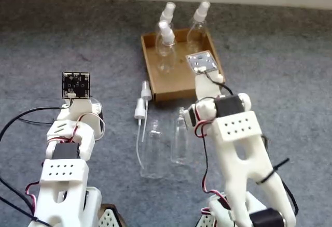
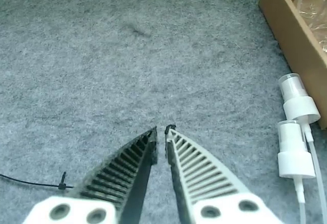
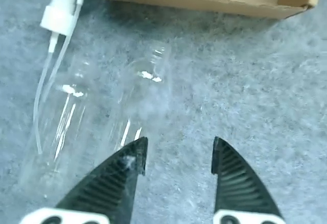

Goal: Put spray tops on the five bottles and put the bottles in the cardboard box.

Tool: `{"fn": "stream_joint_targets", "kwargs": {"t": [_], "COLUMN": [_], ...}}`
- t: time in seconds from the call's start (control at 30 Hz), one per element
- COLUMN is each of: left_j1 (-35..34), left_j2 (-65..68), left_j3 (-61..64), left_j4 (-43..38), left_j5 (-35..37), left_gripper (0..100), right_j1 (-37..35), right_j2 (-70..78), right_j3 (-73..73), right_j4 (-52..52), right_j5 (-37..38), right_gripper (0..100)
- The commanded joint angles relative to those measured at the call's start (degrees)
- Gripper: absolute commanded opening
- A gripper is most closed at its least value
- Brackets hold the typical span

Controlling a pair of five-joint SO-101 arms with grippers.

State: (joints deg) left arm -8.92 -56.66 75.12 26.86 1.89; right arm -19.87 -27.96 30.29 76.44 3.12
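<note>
Cardboard box (image 1: 179, 95): sits on the grey carpet (image 2: 127, 55) ahead of both arms, nearer the right arm.
Capped bottles (image 1: 166, 48): three clear bottles with white spray tops stand at the far end of the box.
Uncapped bottles: two remain, one (image 3: 66, 116) beside the other (image 3: 145, 88). They sit on the carpet just short of the box and appear to lie with their necks toward it.
Loose spray tops: two, one (image 2: 299, 101) and another (image 2: 295, 152), lie side by side beside the box's near corner, their dip tubes trailing alongside the bottles.
Left gripper (image 2: 161, 132): closed to a narrow slit, holding nothing, over bare carpet beside the spray tops.
Right gripper (image 3: 179, 155): about half open, empty, with one finger over the base of the nearer bottle.
Progress: judged three of five done.
Step in hand: likely grasping a bottle for capping.
Method: close on the bottle's body and leave the neck free. Take the spray top by its collar, thread the tube first, then seat it.
Caution: thin clear walls may squash, and the tube may bend.
</note>
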Motion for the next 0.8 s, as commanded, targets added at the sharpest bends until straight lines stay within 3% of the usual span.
{"fn": "stream_joint_targets", "kwargs": {"t": [0.0,0.1,0.23,0.63,0.77], "left_j1": [0.75,0.75,0.75,0.75,0.75], "left_j2": [-0.13,-0.13,-0.13,-0.13,-0.13], "left_j3": [-0.22,-0.22,-0.22,-0.22,-0.22], "left_j4": [-1.58,-1.58,-1.58,-1.58,-1.58], "left_j5": [0.53,0.53,0.53,0.53,0.53], "left_gripper": [5,5,5,5,5], "right_j1": [-2.51,-6.64,-9.71,-4.00,-0.92], "right_j2": [4.44,7.43,9.19,12.70,13.49], "right_j3": [-1.71,-1.71,-1.71,-1.27,-1.19], "right_j4": [-3.56,-5.49,-7.16,-15.43,-15.69], "right_j5": [-4.48,-5.54,-5.89,-5.63,-5.54], "right_gripper": [23.8,29.3,29.4,29.2,19.6]}}
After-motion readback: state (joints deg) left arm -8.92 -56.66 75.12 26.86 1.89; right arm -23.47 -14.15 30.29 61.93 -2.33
